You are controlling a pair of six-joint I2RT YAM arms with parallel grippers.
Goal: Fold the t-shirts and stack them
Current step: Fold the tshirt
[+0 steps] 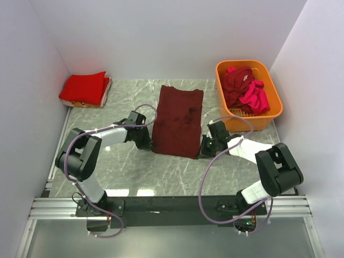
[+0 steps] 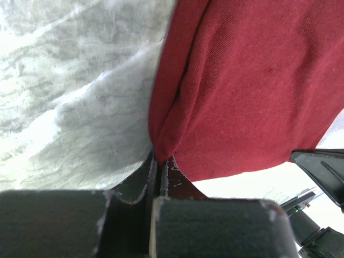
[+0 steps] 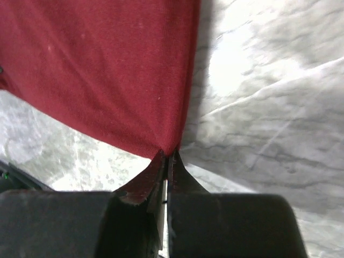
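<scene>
my left gripper (image 1: 147,142) and right gripper (image 1: 205,147) are each pinched tight on a near corner of the dark maroon t-shirt (image 1: 178,119). it lies lengthwise as a narrow folded strip on the marble table (image 1: 129,172), between my two arms. beyond it, a folded bright red t-shirt (image 1: 84,87) sits in the far left corner. at far right, the orange basket (image 1: 251,122) holds crumpled maroon and magenta-pink t-shirts (image 1: 246,90).

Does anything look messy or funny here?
Nothing is broken or spilled. The maroon t-shirt lies slightly slanted, with the left gripper and right gripper pinching its near corners. Shirts in the orange basket are crumpled in a heap.
</scene>
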